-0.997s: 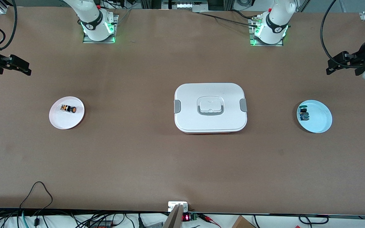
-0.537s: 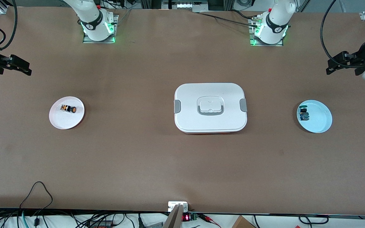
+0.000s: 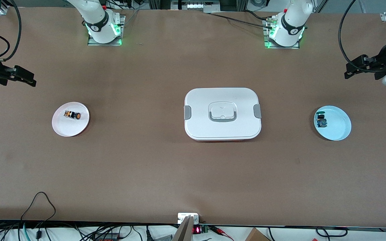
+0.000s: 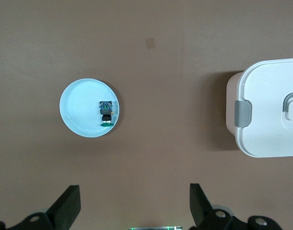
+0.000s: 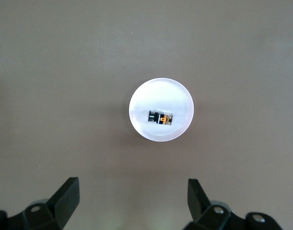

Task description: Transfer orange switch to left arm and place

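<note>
Nothing has been picked up yet; this looks like the opening approach. From the box [image 3: 222, 113] at the table's centre, the orange switch [image 3: 72, 115] lies at nine o'clock on a pale pink plate [image 3: 66, 129], and a blue plate [image 3: 338, 129] carrying a blue-green switch [image 3: 321, 121] sits at three o'clock. The right gripper [image 3: 20, 77] hangs at about ten o'clock of the pink plate, jaws spread wide and empty. The left gripper [image 3: 355, 67] waits above the table's edge, equally wide and empty. Next, I'd judge, the right gripper must descend onto the switch.
</note>
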You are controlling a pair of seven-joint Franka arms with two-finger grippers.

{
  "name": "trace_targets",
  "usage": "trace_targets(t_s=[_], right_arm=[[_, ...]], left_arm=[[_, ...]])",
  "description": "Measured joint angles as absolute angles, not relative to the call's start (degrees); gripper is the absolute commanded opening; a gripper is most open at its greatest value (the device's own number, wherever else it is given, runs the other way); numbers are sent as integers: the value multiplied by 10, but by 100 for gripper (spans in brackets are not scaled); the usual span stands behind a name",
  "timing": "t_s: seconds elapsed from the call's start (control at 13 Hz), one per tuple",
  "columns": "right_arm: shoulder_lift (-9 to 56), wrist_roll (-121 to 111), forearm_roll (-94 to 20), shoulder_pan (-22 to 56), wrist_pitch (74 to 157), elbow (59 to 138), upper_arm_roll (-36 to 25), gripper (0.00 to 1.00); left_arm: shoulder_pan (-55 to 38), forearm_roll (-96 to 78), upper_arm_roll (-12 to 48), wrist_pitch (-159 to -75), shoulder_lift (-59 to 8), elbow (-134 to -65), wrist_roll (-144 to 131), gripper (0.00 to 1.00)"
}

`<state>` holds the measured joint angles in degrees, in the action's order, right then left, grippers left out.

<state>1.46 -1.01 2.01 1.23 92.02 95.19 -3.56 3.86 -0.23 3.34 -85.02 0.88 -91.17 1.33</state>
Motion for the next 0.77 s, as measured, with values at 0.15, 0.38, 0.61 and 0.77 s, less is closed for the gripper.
trace_targets(t_s=[0.15, 0.38, 0.61, 0.77], right_arm=[[24, -10, 20, 13, 928, 952, -35, 100], [32, -10, 20, 13, 939, 952, -35, 100], [55, -10, 24, 11, 941, 953, -36, 100], [77, -11, 27, 6, 960, 953, -36, 100]], left_arm=[[39, -2, 33, -844, 9, -912, 13, 100], [39, -2, 33, -842, 9, -912, 13, 100], [39, -2, 33, -841, 9, -912, 13, 100], [39, -2, 33, -841, 9, -912, 13, 100]])
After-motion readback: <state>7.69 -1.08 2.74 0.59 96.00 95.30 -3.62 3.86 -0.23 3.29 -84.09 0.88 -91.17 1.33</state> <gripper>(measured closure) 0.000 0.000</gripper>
